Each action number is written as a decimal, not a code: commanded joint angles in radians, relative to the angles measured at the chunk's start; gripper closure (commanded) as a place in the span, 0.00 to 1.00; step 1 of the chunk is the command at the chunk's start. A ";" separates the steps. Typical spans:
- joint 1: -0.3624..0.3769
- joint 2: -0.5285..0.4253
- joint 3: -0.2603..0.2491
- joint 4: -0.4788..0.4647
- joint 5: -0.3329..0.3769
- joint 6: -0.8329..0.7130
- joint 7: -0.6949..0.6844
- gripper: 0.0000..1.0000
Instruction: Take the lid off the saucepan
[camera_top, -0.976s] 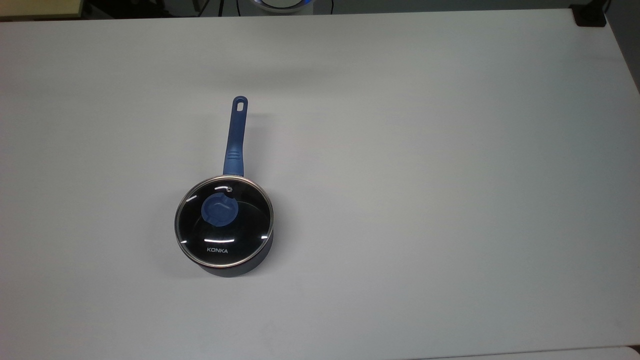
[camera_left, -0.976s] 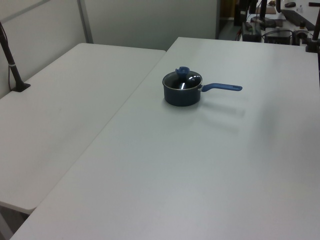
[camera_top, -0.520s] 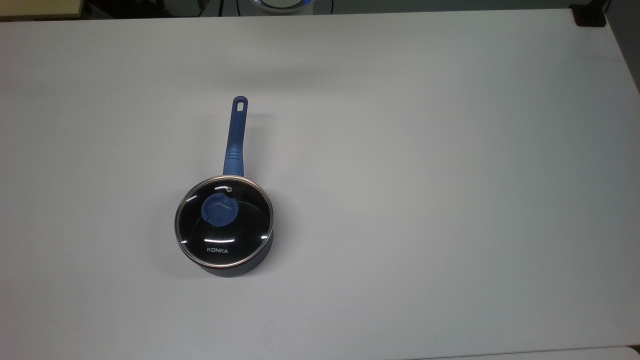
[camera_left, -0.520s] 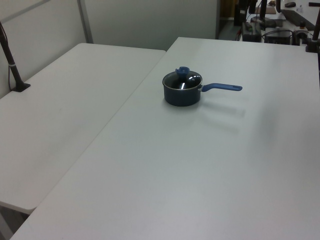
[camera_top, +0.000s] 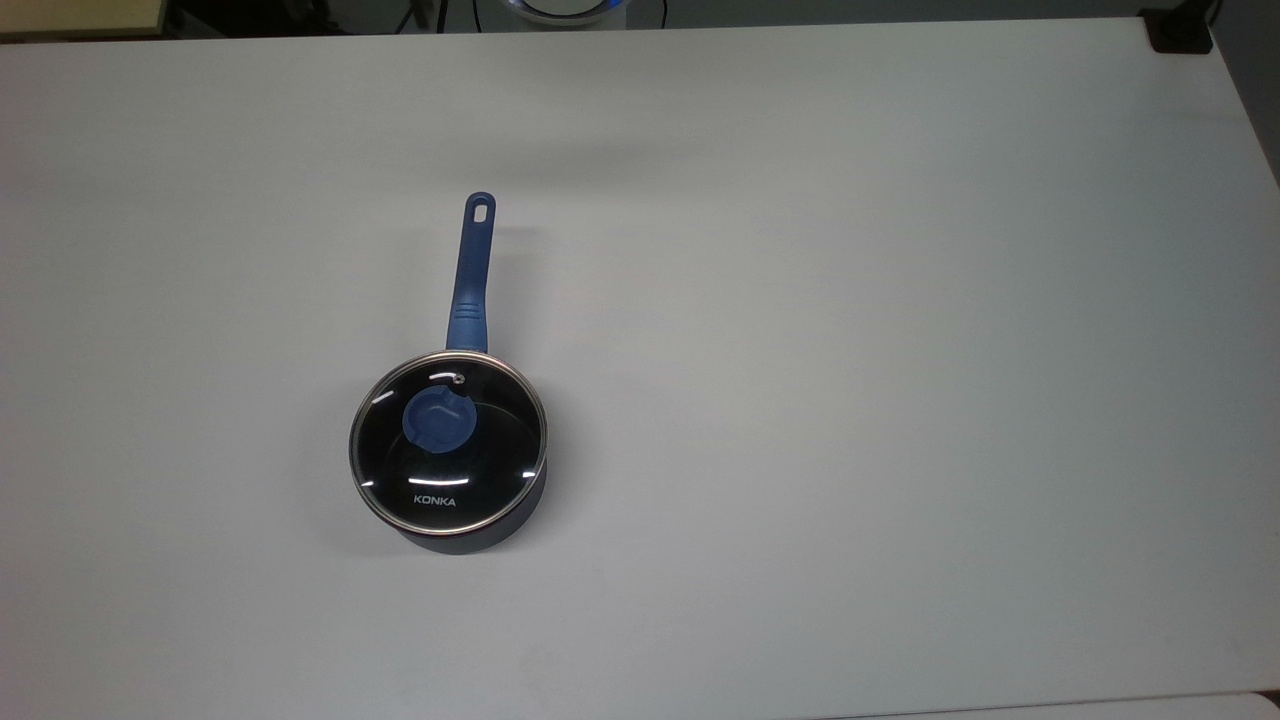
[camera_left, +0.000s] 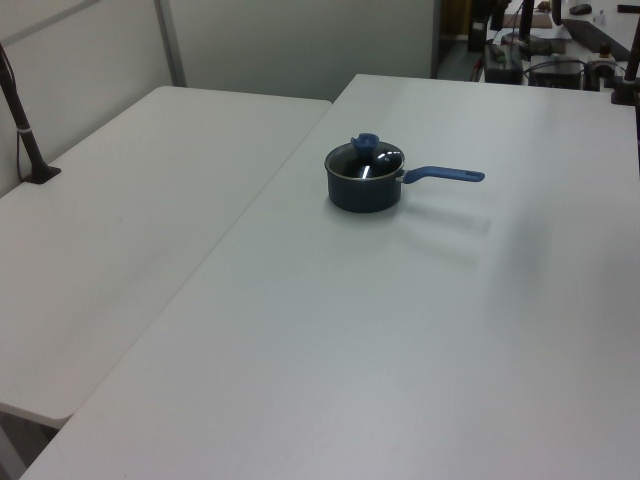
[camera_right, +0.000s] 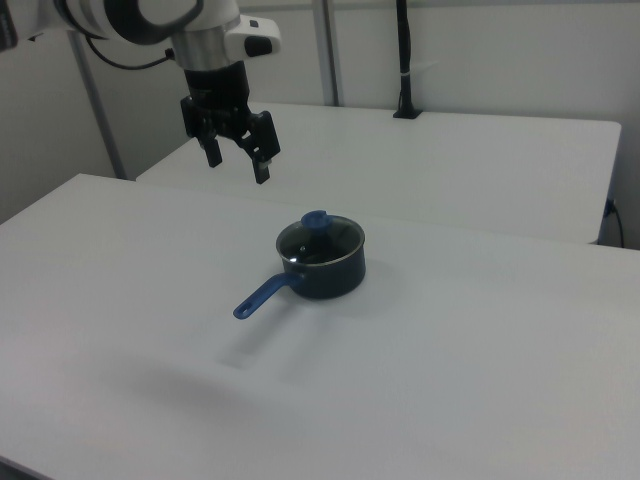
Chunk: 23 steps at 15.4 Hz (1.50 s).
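I'm looking into a lab or test room: plain white tables (camera_left: 330, 330) pushed side by side, bare pale partition walls (camera_right: 480, 60), a black clamped pole (camera_right: 404, 60), and a far bench cluttered with cables and equipment (camera_left: 545, 45).

lid (camera_top: 448, 445) on saucepan (camera_top: 470, 535) | saucepan on table (camera_top: 850, 350)

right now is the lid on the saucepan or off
On. The lid sits flat on the saucepan, its metal rim matching the pan's edge. The gripper hangs open above the table, apart from it.
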 joint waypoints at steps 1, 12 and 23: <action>0.004 0.040 0.000 0.008 0.068 0.102 0.077 0.00; 0.109 0.221 0.001 0.006 0.031 0.436 0.353 0.00; 0.139 0.463 -0.013 0.143 -0.165 0.504 0.614 0.00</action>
